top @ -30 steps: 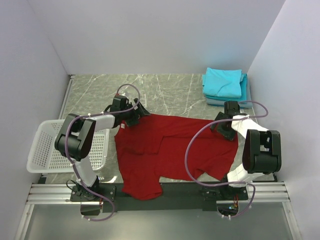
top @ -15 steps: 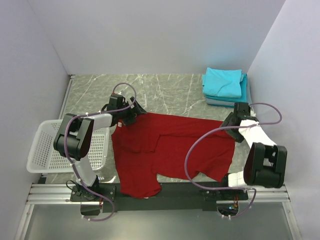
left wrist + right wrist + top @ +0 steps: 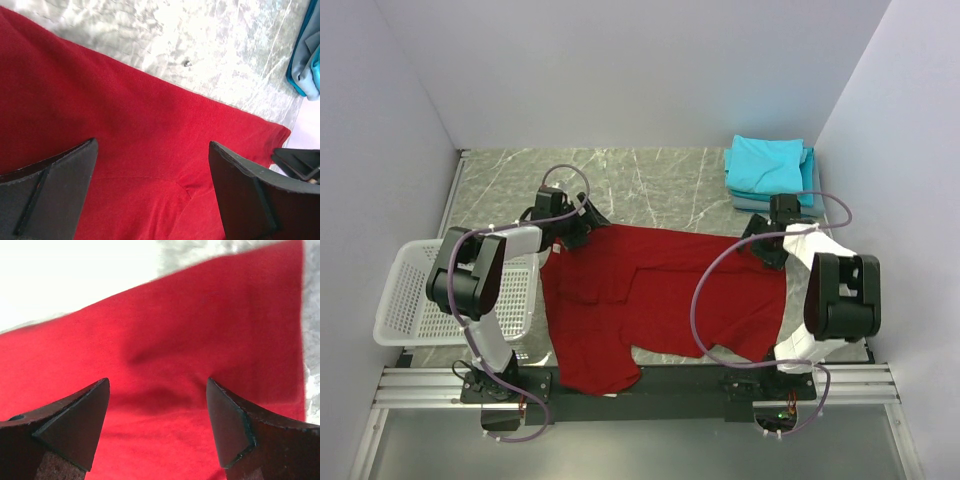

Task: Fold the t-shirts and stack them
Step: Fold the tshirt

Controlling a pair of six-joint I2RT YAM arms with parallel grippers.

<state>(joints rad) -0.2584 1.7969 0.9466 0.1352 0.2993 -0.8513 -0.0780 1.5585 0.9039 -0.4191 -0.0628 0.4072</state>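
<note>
A deep red t-shirt [image 3: 655,300] lies spread flat on the marble table, one sleeve hanging over the near edge. My left gripper [image 3: 582,232] is open above the shirt's far left corner; red cloth [image 3: 150,150] fills the gap between its jaws. My right gripper [image 3: 767,245] is open above the shirt's far right corner, with red cloth [image 3: 165,380] below its jaws. A stack of folded turquoise and grey-blue t-shirts [image 3: 768,170] sits at the far right; its edge shows in the left wrist view [image 3: 306,55].
A white lattice basket [image 3: 415,295] stands at the left edge of the table. Grey walls close in on three sides. Bare marble [image 3: 650,185] lies beyond the red shirt.
Both grippers have shifted slightly along the shirt's far edge. The right one swung outward, then came back in toward the corner. The shirt's left side has spread a little leftward.
</note>
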